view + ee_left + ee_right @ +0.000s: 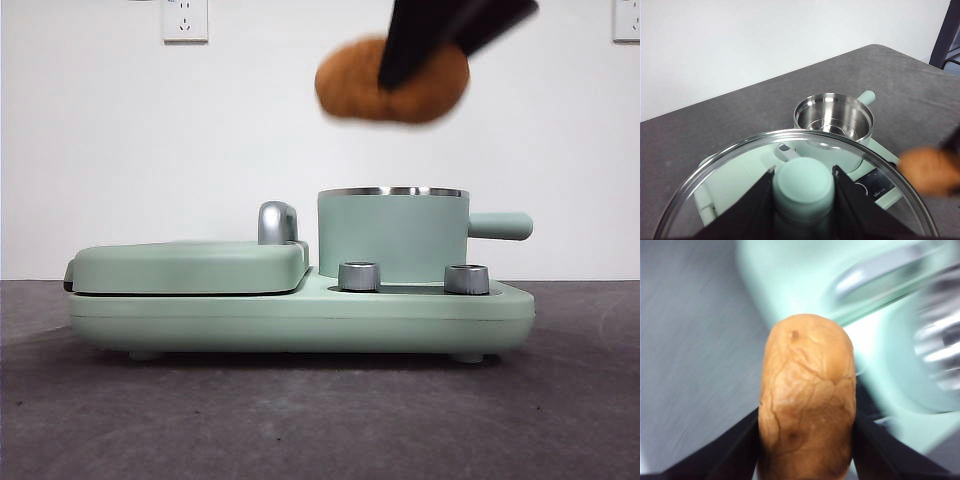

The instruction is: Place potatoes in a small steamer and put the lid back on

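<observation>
Front view: right tool [415, 65] clamped on potato [345, 85] above steamer [392, 235]; left wrist view: left tool [803, 192] gripping lid [715, 175] knob.

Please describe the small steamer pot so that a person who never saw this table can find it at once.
Find the long mint green cooking appliance on the grey table. On its knob end stands the small steamer, an open cylindrical pot with a steel rim and stubby side handle. Unlike the flat griddle cover beside it, it is tall and round.
</observation>
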{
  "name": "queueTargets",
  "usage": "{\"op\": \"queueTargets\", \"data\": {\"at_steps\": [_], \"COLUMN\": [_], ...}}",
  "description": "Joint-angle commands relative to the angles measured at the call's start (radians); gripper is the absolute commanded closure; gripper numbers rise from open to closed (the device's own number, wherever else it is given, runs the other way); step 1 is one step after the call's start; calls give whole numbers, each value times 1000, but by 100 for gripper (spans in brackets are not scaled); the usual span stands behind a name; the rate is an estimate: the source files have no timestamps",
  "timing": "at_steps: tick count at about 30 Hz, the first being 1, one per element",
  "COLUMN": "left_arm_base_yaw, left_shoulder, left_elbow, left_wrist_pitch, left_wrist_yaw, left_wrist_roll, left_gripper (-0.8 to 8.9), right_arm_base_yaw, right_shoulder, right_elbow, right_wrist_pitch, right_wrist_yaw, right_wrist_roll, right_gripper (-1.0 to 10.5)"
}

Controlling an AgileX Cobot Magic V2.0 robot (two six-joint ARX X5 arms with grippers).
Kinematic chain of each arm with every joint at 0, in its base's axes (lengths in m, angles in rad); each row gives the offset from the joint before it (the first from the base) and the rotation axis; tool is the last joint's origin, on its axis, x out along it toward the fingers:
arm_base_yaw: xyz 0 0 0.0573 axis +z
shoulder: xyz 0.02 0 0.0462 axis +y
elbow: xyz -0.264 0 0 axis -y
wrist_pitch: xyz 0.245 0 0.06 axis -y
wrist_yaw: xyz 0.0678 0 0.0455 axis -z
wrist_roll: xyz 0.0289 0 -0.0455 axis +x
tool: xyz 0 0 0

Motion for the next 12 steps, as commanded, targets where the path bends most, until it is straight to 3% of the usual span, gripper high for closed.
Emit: {"op": "queueTargets", "data": {"at_steps": [1,12], "left_arm_base_yaw": [-3,-3], "left_shoulder": [0,0], "left_elbow": [13,13], "left_wrist_pitch": [32,31], "left_wrist_yaw": [-1,-1], "left_wrist_roll": [8,8], "left_gripper": [797,797], "right_arm_base_yaw": [-56,-290], "right_shoulder": [56,379], "right_elbow": [107,476], "right_wrist_pitch": [-16,-142], "right_wrist_yaw": [2,-67], "right_wrist_roll": [19,20], "right_gripper": [729,728]}}
